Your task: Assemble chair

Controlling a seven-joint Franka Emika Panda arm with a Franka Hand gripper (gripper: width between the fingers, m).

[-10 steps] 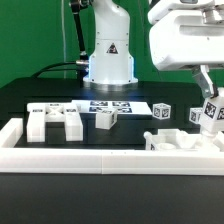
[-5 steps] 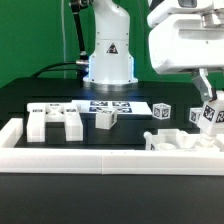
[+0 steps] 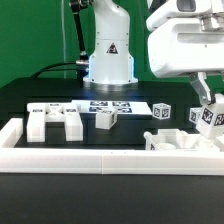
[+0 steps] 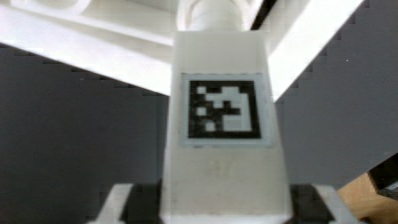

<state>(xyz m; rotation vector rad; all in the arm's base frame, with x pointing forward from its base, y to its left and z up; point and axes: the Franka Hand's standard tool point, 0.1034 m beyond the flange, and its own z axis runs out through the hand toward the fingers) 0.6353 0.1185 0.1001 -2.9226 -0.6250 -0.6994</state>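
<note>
So, the gripper (image 3: 207, 102) was clamped shut on a white chair post (image 4: 222, 110), with the post's tag facing the wrist camera and a finger on either side of it. My guess is it was held by one end so the free end could go into the part-built chair piece (image 3: 180, 141). That piece sat just below it at the exterior view's right, right behind the white border frame (image 3: 100, 157). I couldn't tell if the two were touching.

The other chair parts looked parked out of the way:
- a chunky blocky piece (image 3: 55, 122) at the exterior view's left
- a small block (image 3: 107, 119) mid-table
- a tagged cube (image 3: 163, 112) near the post

The marker board (image 3: 95, 105) lay flat behind them. The surface was a matte black table (image 3: 135, 128), with a green curtain (image 3: 30, 40) behind and the robot base (image 3: 108, 60) at the back.
</note>
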